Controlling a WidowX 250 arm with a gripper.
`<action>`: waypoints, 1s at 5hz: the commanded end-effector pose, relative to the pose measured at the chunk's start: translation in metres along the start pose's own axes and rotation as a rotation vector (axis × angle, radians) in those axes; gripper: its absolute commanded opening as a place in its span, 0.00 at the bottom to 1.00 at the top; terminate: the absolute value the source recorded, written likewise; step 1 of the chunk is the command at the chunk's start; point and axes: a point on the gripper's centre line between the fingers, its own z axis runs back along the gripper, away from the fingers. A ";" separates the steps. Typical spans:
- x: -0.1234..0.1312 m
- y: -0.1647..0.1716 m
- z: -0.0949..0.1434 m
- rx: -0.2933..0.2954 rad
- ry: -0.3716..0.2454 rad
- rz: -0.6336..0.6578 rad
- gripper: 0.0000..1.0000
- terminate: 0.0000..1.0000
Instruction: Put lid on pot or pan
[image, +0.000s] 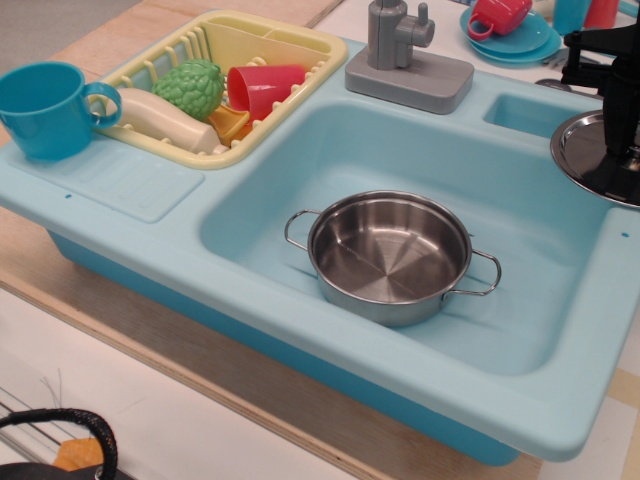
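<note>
The steel pot (390, 255) with two wire loop handles stands upright and empty in the basin of the light-blue toy sink (270, 190). The shiny round lid (578, 150) lies on the sink's right rim and is cut off by the frame's right edge. My black gripper (622, 150) reaches down over the middle of the lid, where it hides the knob. Only part of the gripper shows, so I cannot tell whether its jaws are closed on the knob. The gripper is well to the right of the pot and behind it.
A grey faucet (400, 50) stands behind the basin. A yellow drying rack (300, 38) at the back left holds a red cup (262, 88), a green vegetable and other toys. A blue cup (40, 110) sits on the left drainboard. Blue plates with a red cup (505, 30) sit at the back right.
</note>
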 end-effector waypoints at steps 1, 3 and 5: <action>-0.018 0.009 0.035 0.064 -0.042 0.089 0.00 0.00; -0.060 0.042 0.046 0.104 -0.060 0.283 0.00 0.00; -0.083 0.076 0.051 0.114 -0.038 0.377 0.00 0.00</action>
